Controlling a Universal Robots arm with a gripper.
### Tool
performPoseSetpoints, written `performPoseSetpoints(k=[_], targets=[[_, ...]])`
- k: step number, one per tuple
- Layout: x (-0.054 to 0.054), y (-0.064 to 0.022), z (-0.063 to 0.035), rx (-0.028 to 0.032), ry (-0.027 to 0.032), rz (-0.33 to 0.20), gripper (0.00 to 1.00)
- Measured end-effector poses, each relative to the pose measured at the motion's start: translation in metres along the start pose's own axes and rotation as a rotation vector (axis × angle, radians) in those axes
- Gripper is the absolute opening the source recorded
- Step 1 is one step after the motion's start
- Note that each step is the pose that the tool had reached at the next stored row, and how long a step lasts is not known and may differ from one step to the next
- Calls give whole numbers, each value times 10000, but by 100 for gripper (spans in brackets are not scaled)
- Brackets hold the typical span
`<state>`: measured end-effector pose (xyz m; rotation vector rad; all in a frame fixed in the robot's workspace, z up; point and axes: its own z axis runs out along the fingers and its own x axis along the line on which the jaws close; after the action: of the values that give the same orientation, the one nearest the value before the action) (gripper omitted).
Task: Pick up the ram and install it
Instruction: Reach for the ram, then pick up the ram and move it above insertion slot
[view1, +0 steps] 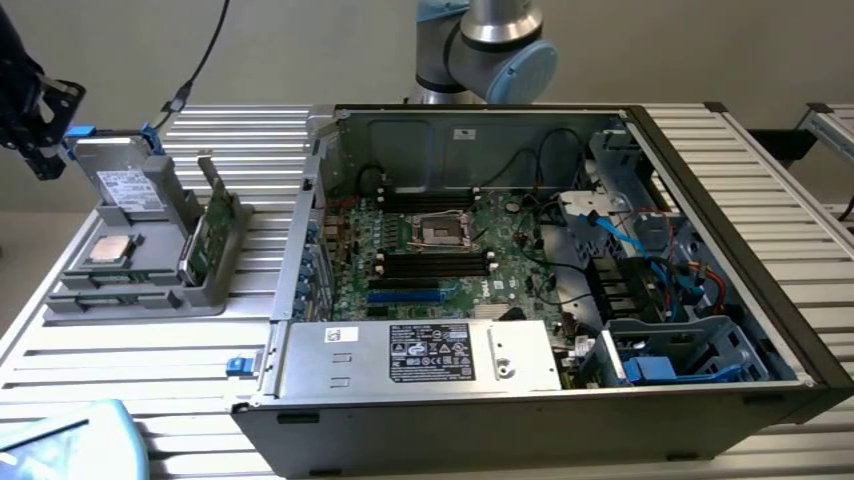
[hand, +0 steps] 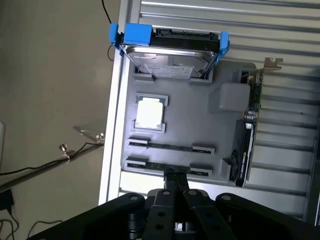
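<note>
Fingers (hand: 170, 178) are pressed together with nothing between them, so no grasp yet. They hang above the gray parts tray (hand: 195, 120), tips pointing down at it.

Ram (hand: 150, 165) is the closest thing, right under the fingertips. It is a thin dark stick standing on edge in the tray's end clips. The fingers line up near its middle, probably so a pinch would be balanced. The clips hold it edge-up, which offers the narrow top edge for gripping.

Just past it, one step further from the fingers, the other ram stick (hand: 170, 146) sits parallel in the same kind of clips.

Beyond that the processor chip (hand: 149, 113) lies flat in a square pocket. Off to one side of the fingers a graphics card (hand: 245, 145) stands on edge along the tray's border.

At the tray's far end from the fingers, a hard drive (hand: 172, 57) leans in blue brackets. The ribbed metal counter (hand: 280, 30) carries the tray.

Well away from the fingers, on the exterior view's right, is the open computer case (view1: 787, 300). It lies on its side, so the motherboard (view1: 514, 240) and black memory slots (view1: 424, 262) face up, likely for straight-down insertion. The slots look empty.

Judgement: approach stage, ram not lifted and nothing installed.
</note>
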<state>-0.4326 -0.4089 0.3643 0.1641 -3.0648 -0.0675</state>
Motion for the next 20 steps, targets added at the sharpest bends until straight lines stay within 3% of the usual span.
performPoseSetpoints(k=[14,20], targets=[[-2,-1,0,0,-3,-1,11],[-1,-1,2,67,35,-961,11]])
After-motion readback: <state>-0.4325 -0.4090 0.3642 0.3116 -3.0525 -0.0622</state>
